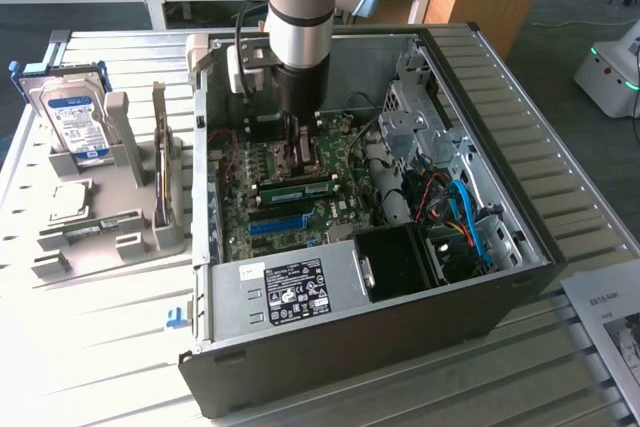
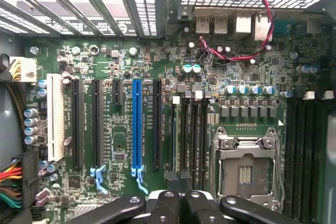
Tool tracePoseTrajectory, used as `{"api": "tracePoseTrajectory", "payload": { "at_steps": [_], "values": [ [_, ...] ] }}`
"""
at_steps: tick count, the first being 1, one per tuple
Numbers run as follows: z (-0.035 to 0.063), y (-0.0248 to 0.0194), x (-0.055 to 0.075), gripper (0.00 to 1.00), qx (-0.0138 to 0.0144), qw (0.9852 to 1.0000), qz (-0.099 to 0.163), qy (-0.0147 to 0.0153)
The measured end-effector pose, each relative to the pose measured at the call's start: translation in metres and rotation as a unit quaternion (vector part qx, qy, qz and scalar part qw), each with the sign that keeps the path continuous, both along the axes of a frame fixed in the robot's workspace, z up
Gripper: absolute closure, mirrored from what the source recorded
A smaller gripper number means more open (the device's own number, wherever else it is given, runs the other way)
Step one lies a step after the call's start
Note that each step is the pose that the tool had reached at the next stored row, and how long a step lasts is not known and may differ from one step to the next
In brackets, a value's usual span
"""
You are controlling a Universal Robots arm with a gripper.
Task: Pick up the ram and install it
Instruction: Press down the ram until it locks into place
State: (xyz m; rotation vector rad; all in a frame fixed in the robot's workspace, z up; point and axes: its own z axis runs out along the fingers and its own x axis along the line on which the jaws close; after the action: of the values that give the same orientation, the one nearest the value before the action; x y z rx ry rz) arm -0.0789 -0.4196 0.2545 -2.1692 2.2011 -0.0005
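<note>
The ram [image 1: 295,189], a narrow green stick, stands on edge in a memory slot of the motherboard [image 1: 340,147] inside the open computer case. In the wrist view the ram [image 2: 175,135] shows edge-on between the blue slot [image 2: 137,124] and the CPU socket [image 2: 244,166]. My gripper [image 1: 300,142] reaches down into the case just behind the ram in the exterior view, close above the board. In the wrist view the gripper [image 2: 178,192] is shut with nothing between its fingers, near one end of the ram's slot.
The case walls [image 1: 205,197] close in the board on all sides, with drive bays and cables [image 1: 450,217] at the exterior view's right. On the exterior view's left, a grey rack [image 1: 130,237] holds a blue-labelled hard drive [image 1: 75,117] and another green stick [image 1: 160,162].
</note>
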Motion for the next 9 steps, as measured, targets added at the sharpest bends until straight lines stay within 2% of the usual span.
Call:
{"api": "tracePoseTrajectory", "payload": {
  "at_steps": [9],
  "values": [
    [0.0118,0.0,0.0,0.9,0.0,1.0,0.0,0.0012]
  ]
}}
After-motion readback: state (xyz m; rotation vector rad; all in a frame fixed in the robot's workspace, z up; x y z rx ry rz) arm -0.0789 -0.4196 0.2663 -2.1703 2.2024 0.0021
